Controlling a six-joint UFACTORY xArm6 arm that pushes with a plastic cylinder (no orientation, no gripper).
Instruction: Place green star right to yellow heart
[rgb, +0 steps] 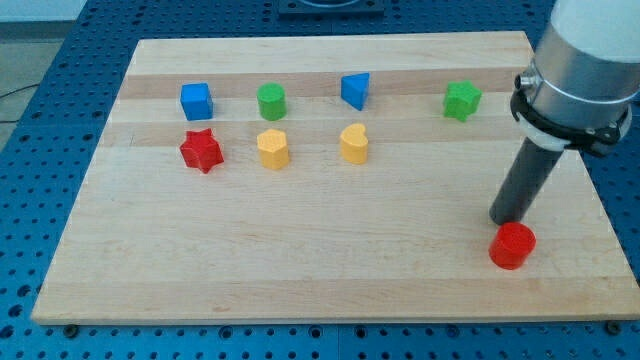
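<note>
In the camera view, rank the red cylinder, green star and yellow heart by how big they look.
1. red cylinder, though nearest the view's bottom, so partly nearness.
2. yellow heart and green star look alike; unranked.

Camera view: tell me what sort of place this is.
Probably a robotics lab bench: a wooden board on a blue perforated table, small coloured blocks like the green star, and my tip beside the red cylinder.

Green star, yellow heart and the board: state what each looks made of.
Green star: seemingly moulded plastic, matte, uniform saturated colour, no grain.
Yellow heart: likely the same plastic, smooth and evenly coloured.
Board: wood, pale with visible grain and plank-like bands, satin finish.
My tip, near the red cylinder, touches neither block.
</note>
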